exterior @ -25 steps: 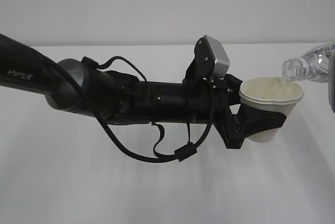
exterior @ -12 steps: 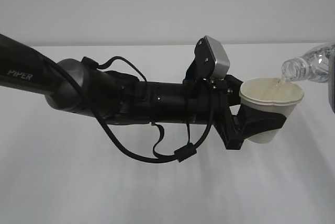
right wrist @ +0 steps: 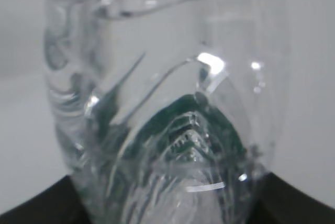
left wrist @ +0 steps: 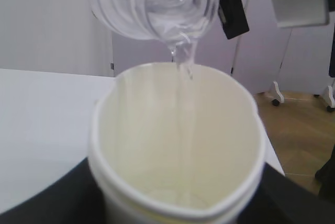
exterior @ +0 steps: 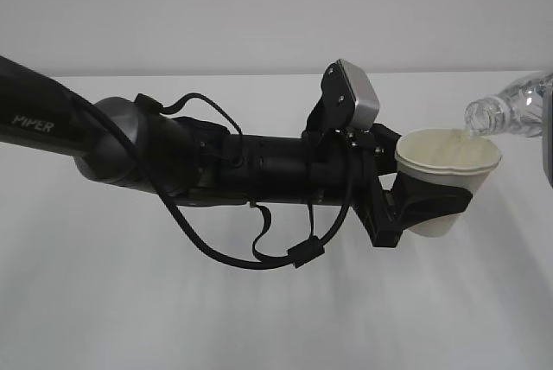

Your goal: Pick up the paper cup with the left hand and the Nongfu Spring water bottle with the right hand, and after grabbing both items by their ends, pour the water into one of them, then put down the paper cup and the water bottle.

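Two tools gripping, both above the white desk (exterior: 173,318). Nearest, left tool (exterior: 423,206) clamped round the paper cup (exterior: 445,175), held upright. Beyond its rim, Nongfu Spring water bottle (exterior: 510,111) tilted mouth-down, gripped by right tool (right wrist: 167,203); thin water (left wrist: 184,67) stream falling inside the cup.

Table (exterior: 259,318): white, plain, matte surface.
Wall (exterior: 259,7): pale grey, meets the table's far edge.
Floor (left wrist: 298,130): wood-toned, seen past the table's edge in the left wrist view.
Castor feet (left wrist: 276,98): white, on that floor, blurred.
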